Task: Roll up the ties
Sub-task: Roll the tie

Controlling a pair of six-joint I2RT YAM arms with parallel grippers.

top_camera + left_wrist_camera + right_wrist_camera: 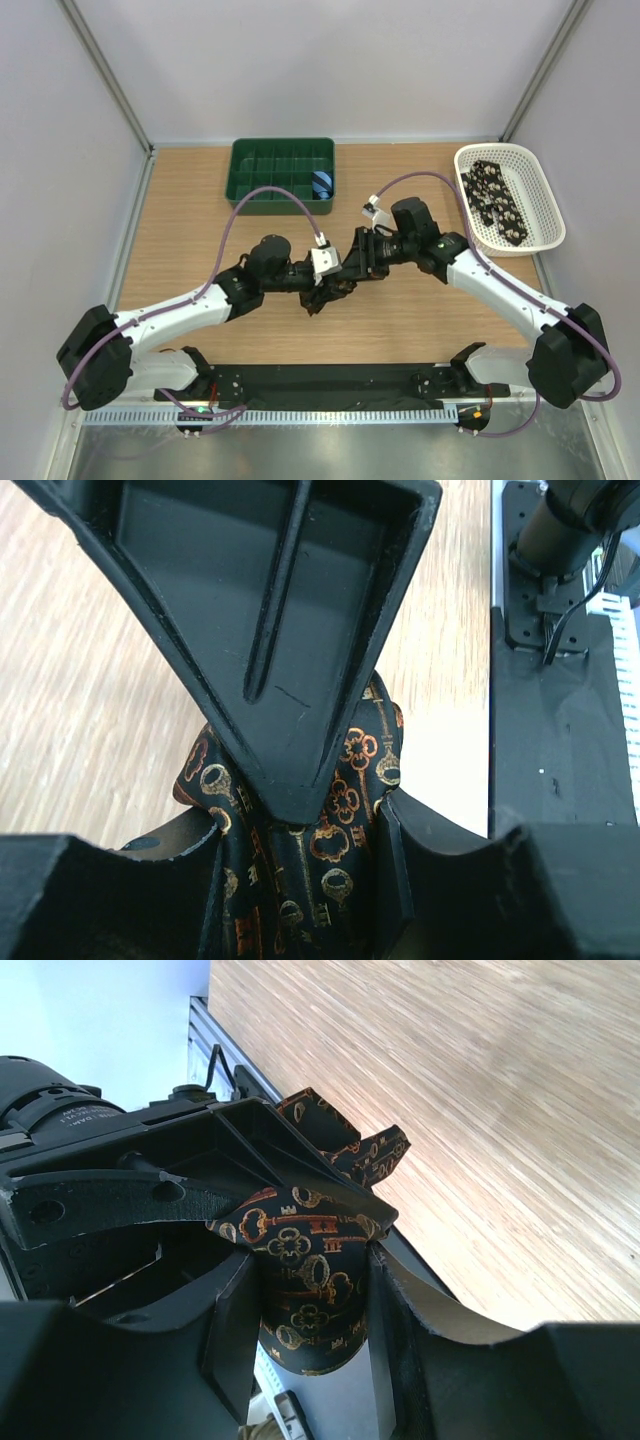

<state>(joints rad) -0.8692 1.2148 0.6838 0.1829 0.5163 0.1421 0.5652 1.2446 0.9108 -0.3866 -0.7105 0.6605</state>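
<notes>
The left gripper (300, 895) and the right gripper (308, 1335) met above the middle of the light wooden table top (200, 250), their tips pointed at each other. Between them hung the key-pattern necktie (323, 296), a dark fabric strip printed with orange-gold keys, bunched into a compact bundle and raised clear of the wood.

Left gripper: in the left wrist view, both fingers (120, 890) were pressed against the sides of the folded fabric, pinching it. One wedge-shaped black finger of the right gripper crossed directly in front, its tip resting on the top of the bundle.

Right gripper: in the right wrist view, the fabric filled the gap from one finger (235, 1335) to the other, so the fingers clamped it from both sides. A loose fold stuck out beyond the left gripper's finger.

A dark green plastic compartment tray (280, 207) stood at the far centre of the table, with a small blue striped roll (321, 183) in one right-hand compartment. A white plastic lattice basket (537, 190) stood at the far right and held the spotted necktie (497, 203), black with pale spots.
</notes>
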